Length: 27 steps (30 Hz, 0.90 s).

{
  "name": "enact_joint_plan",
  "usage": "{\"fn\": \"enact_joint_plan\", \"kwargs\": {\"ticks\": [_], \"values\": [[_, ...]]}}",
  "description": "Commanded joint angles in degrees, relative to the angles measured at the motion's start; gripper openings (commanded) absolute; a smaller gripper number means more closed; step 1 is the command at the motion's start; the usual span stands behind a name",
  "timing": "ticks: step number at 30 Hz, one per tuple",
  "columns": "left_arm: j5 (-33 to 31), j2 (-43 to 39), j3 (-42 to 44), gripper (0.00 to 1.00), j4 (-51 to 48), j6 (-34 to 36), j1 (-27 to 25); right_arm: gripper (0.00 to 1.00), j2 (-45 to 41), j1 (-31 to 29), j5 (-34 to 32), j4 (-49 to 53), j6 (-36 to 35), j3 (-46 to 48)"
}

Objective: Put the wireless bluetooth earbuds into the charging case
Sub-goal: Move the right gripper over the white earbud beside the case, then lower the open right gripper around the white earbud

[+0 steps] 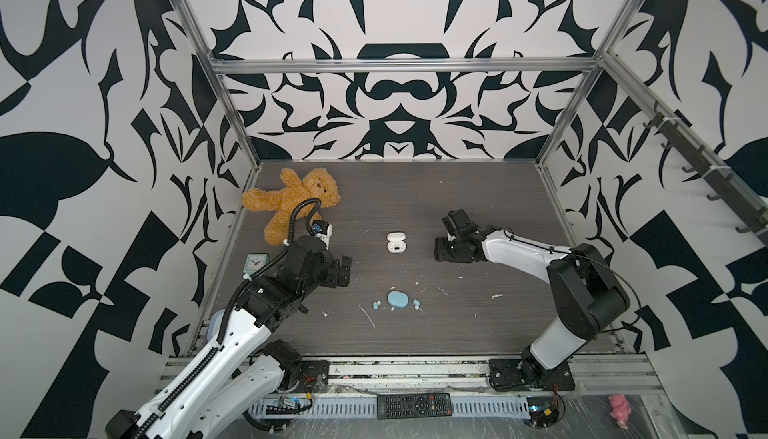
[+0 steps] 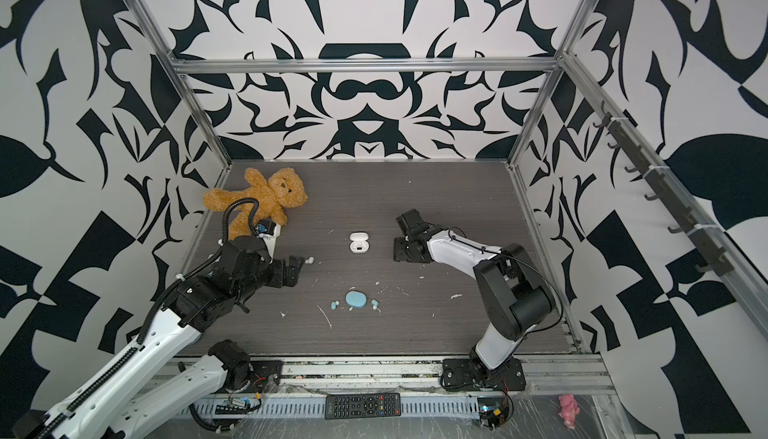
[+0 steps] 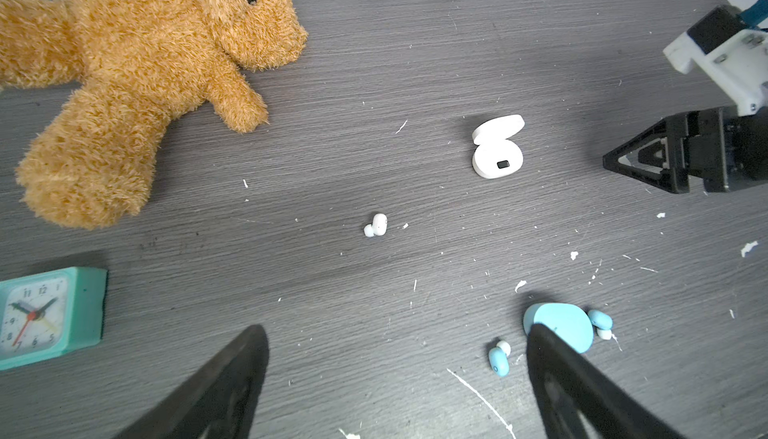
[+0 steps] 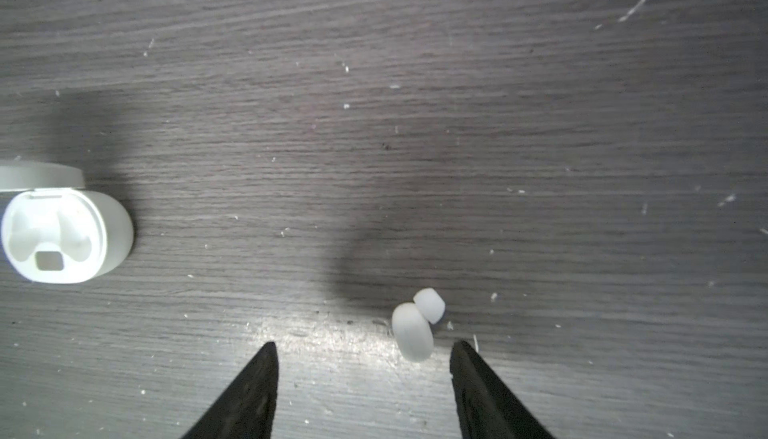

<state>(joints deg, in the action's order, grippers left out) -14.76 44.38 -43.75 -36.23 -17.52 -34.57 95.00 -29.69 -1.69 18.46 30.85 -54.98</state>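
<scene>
- Step in hand, as I judge it, is the reach for a first bud: the right tool [image 4: 363, 345] hangs with jaws spread and empty, and a white earbud [image 4: 415, 327] lies on the tabletop [image 4: 498, 125] just ahead of its tips, nearer one jaw
- The white charging case [image 1: 395, 243] sits open at the centre of both top views, with both sockets bare in the right wrist view
- The left tool [image 1: 345, 270], left of centre, is spread wide and holds nothing; a second white earbud [image 2: 308, 260] lies on the tabletop well below it
- A light blue earbud [image 1: 376, 305] lies on each side of the shut blue case [image 1: 397, 300], lower centre
- The next move calls for straddling the bud, lowering, pinching gently, then carrying it to a socket
</scene>
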Motion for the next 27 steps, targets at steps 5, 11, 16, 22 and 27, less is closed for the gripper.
{"fn": "enact_joint_plan", "kwargs": {"ticks": [5, 11, 16, 22, 27], "values": [[0.34, 0.31, 0.35, 0.99, 0.25, 0.18, 0.11, 0.67, 0.25, 0.25, 0.36, -0.75, -0.35, 0.49], [0.53, 0.18, 0.37, 0.99, 0.28, 0.15, 0.11, 0.66, 0.93, 0.26, 0.62, -0.84, 0.16, 0.66], [0.87, 0.27, 0.4, 0.99, 0.23, 0.16, 0.11, 0.65, 1.51, 0.25, 1.38, -1.04, 0.7, 0.84], [0.94, 0.18, 0.41, 0.99, 0.28, 0.21, 0.11, 0.65, 1.8, 0.28, 2.32, -1.4, 1.31, 1.26], [1.12, 0.18, 0.39, 0.99, 0.35, 0.25, 0.11, 0.63, 1.65, 0.24, 4.5, -1.99, 2.85, 1.74]]}}
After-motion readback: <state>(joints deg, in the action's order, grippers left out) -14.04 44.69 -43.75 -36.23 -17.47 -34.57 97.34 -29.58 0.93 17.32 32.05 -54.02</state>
